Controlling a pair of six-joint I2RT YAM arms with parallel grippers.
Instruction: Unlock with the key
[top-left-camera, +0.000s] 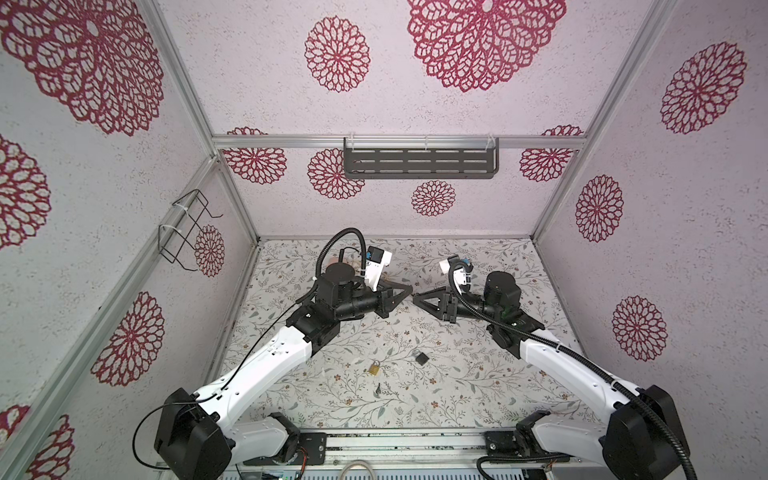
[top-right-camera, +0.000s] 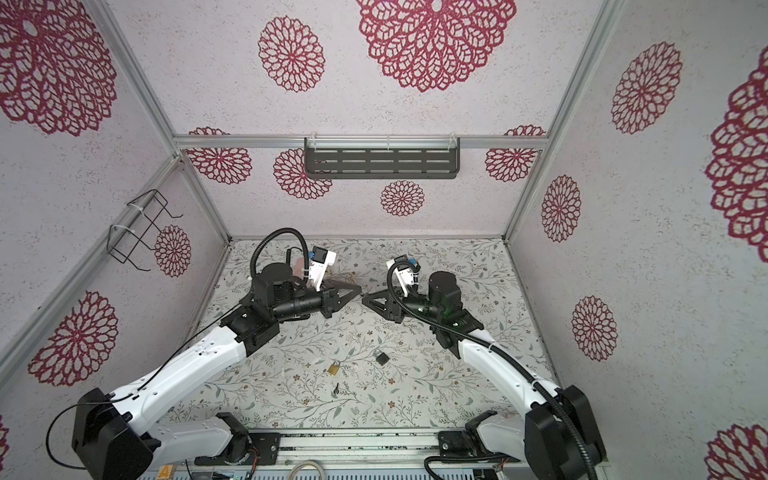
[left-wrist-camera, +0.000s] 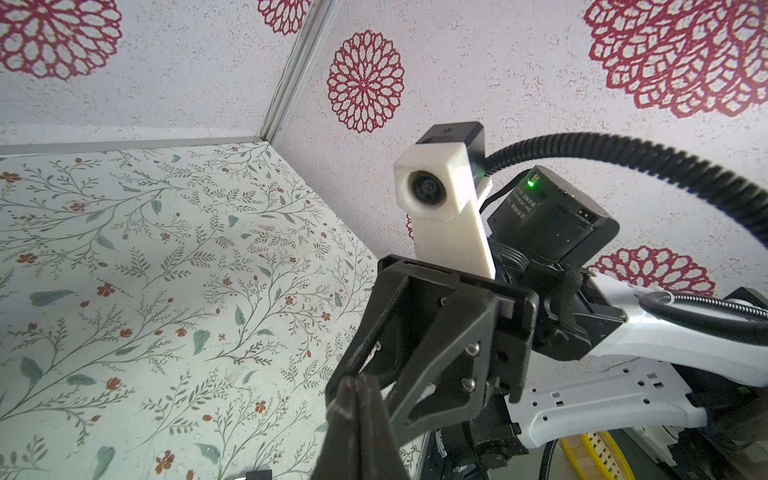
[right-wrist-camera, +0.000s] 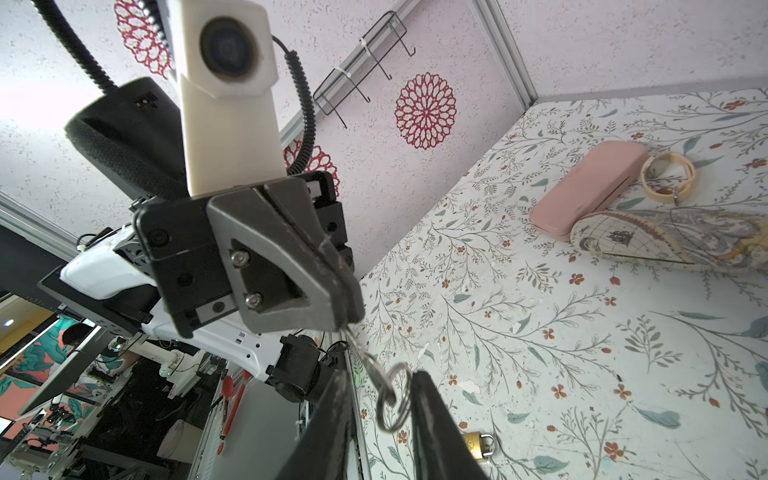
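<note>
Both grippers meet tip to tip above the middle of the table in both top views. My left gripper (top-left-camera: 410, 291) (right-wrist-camera: 348, 313) is shut on a small silver key (right-wrist-camera: 362, 358), which hangs from its tips with a key ring (right-wrist-camera: 392, 399) on its end. My right gripper (top-left-camera: 415, 300) (right-wrist-camera: 380, 378) is open, its two fingers standing either side of the ring, which touches one finger (right-wrist-camera: 432, 419). In the left wrist view the shut fingertips (left-wrist-camera: 357, 384) hide the key. A brass padlock (top-left-camera: 375, 368) (right-wrist-camera: 478, 444) and a black padlock (top-left-camera: 421, 357) lie on the table below.
A small dark key-like piece (top-left-camera: 379, 389) lies near the front edge. At the back left, a pink case (right-wrist-camera: 590, 187), a cream bangle (right-wrist-camera: 668, 176) and a map-print pouch (right-wrist-camera: 665, 241) sit together. A dark shelf (top-left-camera: 419, 160) hangs on the back wall, a wire rack (top-left-camera: 187, 228) on the left wall.
</note>
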